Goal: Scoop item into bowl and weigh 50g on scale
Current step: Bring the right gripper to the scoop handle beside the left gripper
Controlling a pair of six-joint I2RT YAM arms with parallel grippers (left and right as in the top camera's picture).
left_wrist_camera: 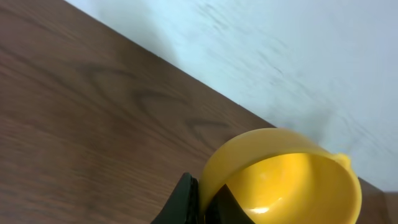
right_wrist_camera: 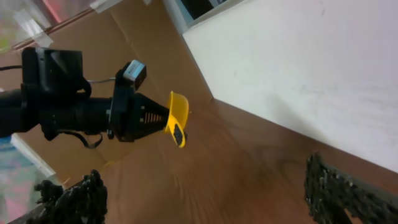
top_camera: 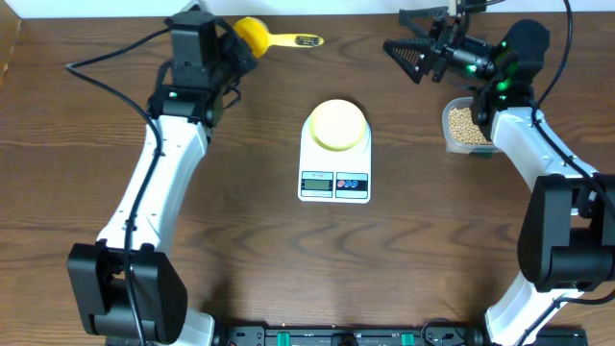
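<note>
My left gripper (top_camera: pixel 240 45) is shut on the rim of a bright yellow scoop (top_camera: pixel 256 34) at the table's back. The scoop's handle (top_camera: pixel 300 40) points right. In the left wrist view the black fingertips (left_wrist_camera: pixel 189 199) pinch the wall of the empty scoop cup (left_wrist_camera: pixel 292 180). The pale yellow bowl (top_camera: pixel 336 125) sits on the white scale (top_camera: pixel 334 178) at mid-table and looks empty. The tan beans (top_camera: pixel 465 123) fill a clear tub (top_camera: pixel 450 142) at the right. My right gripper (top_camera: pixel 408 40) hovers open left of the tub, above the table, with nothing between its fingers (right_wrist_camera: pixel 76 200). The scoop (right_wrist_camera: pixel 176 116) also shows in the right wrist view.
A white wall (left_wrist_camera: pixel 280 56) runs along the table's back edge just behind the scoop. The right arm's white link (top_camera: pixel 524 144) lies beside the tub. Bare brown wood (top_camera: pixel 240 240) surrounds the scale.
</note>
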